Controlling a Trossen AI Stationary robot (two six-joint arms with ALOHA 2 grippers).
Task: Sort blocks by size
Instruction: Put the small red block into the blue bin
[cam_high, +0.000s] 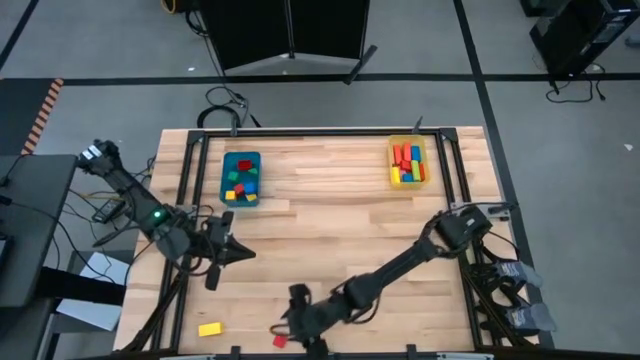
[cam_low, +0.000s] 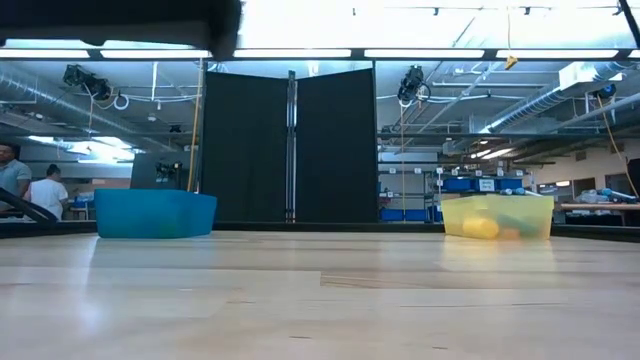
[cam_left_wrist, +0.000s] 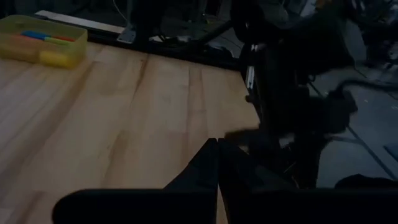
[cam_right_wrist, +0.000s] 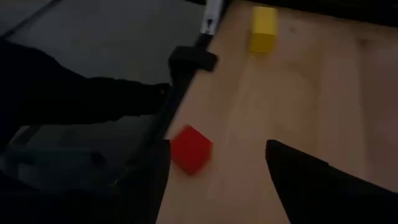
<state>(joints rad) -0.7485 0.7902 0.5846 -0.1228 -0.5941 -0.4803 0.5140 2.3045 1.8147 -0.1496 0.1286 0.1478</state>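
Right tool (cam_right_wrist: 214, 180) spread wide — over red cube (cam_right_wrist: 190, 149)

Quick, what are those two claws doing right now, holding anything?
Left gripper: shut, empty, over bare table.
Right gripper: open, holding nothing, fingers well above a red block.

Wooden table (cam_high: 330, 230), pale butcher-block planks, edged by a dark metal frame (cam_high: 190, 190). Blue bin (cam_high: 240, 178) sits on the table toward its far left side; yellow translucent bin (cam_high: 408, 161) sits well apart from it, toward the far right corner. Beyond the table's far edge stands a black folding panel (cam_low: 290, 145), roughly midway between the two bins in the level view. Two people (cam_low: 30, 185) stand in the room behind the table, off to the left of the blue bin. Cables (cam_high: 225, 105) trail on the grey floor just past the table's far left corner.
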